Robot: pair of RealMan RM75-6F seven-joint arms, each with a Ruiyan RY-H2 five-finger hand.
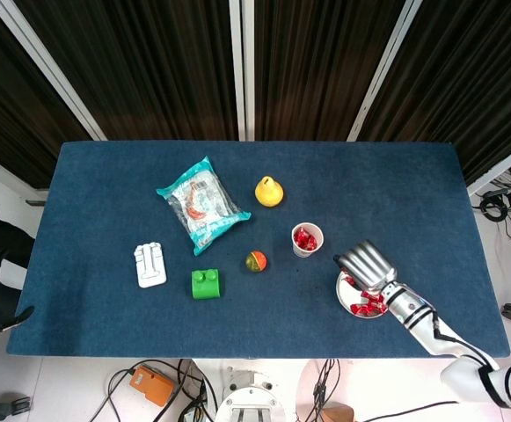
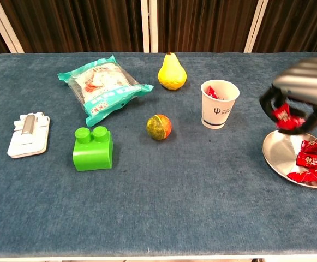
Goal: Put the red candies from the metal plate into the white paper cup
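The robot's silver right hand (image 2: 303,93) grasps several red wrapped candies (image 2: 285,117) above the round metal plate (image 2: 281,154), right of the white paper cup (image 2: 219,103) already holding some red candy, while a few wrapped pieces (image 2: 312,161) remain on the plate to move

1. White paper cup (image 2: 219,103): upright, dark logo on its side, red candies already inside; sits right of the desk's centre.
2. Metal plate (image 2: 281,153): shiny, shallow, near the desk's front right edge, right of the cup. Its left part is bare; loose red candies (image 2: 312,162) lie on its right side.
3. One red candy (image 2: 282,115) is pinched in my right hand (image 2: 303,90), above the plate's far edge.
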